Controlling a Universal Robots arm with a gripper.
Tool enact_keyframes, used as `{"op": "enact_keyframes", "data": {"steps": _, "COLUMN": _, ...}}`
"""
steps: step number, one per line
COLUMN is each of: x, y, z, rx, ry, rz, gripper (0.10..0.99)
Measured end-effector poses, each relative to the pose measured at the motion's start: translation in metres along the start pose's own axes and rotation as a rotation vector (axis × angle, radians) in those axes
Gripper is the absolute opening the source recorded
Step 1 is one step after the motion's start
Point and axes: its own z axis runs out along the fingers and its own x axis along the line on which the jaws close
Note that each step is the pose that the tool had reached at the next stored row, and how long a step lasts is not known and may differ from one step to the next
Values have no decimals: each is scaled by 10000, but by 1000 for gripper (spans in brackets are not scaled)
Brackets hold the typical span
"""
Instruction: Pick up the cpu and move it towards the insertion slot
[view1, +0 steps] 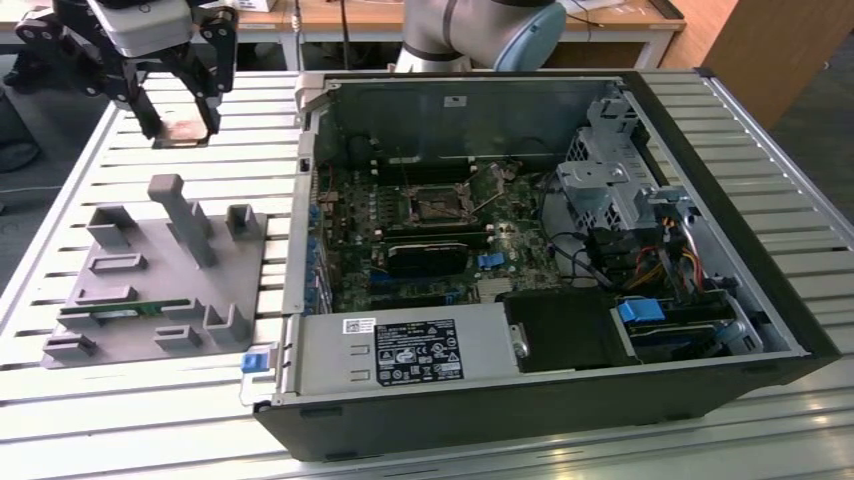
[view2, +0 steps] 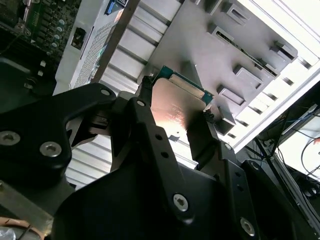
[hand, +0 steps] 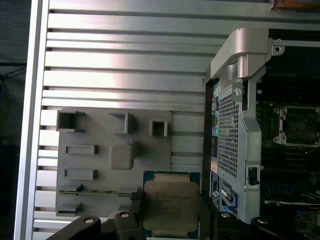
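My gripper (view1: 178, 122) hangs above the slatted table at the exterior view's far left, beyond the grey holder plate (view1: 147, 285). It is shut on the cpu (view1: 183, 130), a small flat square chip with a shiny top. In the first wrist view the cpu (hand: 170, 204) sits between two dark fingers (hand: 136, 201), above the holder plate's edge (hand: 90, 165). In the second wrist view the cpu (view2: 175, 107) is clamped at its sides. The insertion slot (view1: 438, 203) is a dark square socket on the green board inside the open case, well off towards the exterior view's right; it appears again as the socket (hand: 299, 125).
The open black computer case (view1: 747, 330) has raised walls; its near-left wall (hand: 240, 100) stands between gripper and board. A power supply (view1: 400, 350) fills the case's front. A thin green strip (view1: 114, 312) lies in the holder plate. The arm's base (view1: 467, 35) stands behind the case.
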Motion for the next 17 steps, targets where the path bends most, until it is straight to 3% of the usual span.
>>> {"op": "enact_keyframes", "data": {"steps": 17, "x": -177, "y": -4, "z": -1, "rx": 0, "ry": 0, "rz": 0, "gripper": 529}}
